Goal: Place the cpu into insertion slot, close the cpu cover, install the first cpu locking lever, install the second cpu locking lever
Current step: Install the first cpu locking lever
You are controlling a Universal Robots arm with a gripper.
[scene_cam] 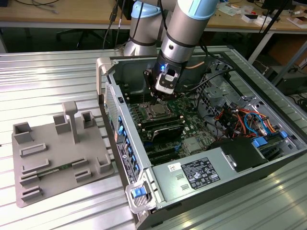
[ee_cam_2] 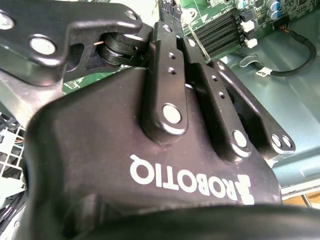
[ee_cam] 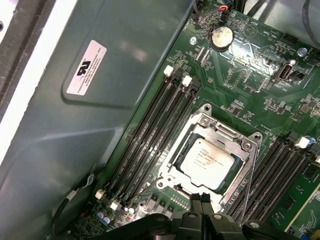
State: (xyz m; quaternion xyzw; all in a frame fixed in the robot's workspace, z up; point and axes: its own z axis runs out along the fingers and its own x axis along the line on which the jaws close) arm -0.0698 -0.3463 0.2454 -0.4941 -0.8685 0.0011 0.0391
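Cpu (ee_cam: 206, 159) seated in insertion slot (ee_cam: 206, 108), cpu cover (ee_cam: 239, 170) down. Gripper (ee_cam: 202, 199), jaws together, sits at the cpu's 12 o'clock in the exterior view. Locking lever (ee_cam: 248, 180) latching unclear.

The first wrist view's edge crops the hand (ee_cam: 202, 200) — which hides one insertion slot (ee_cam: 205, 112) corner.

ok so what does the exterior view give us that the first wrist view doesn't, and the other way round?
Exterior view adds: the grey plastic fixture tray on the ribbed metal table, to the exterior view's left of the open grey computer case, and the silver-and-blue arm.
First wrist view adds: the thin silver square-windowed cpu cover lying flat, a round silver coin cell, and a white sticker on the case wall.
Both: the small silver-faced square cpu, the long black memory slots beside it, and the black gripper, fingers together.
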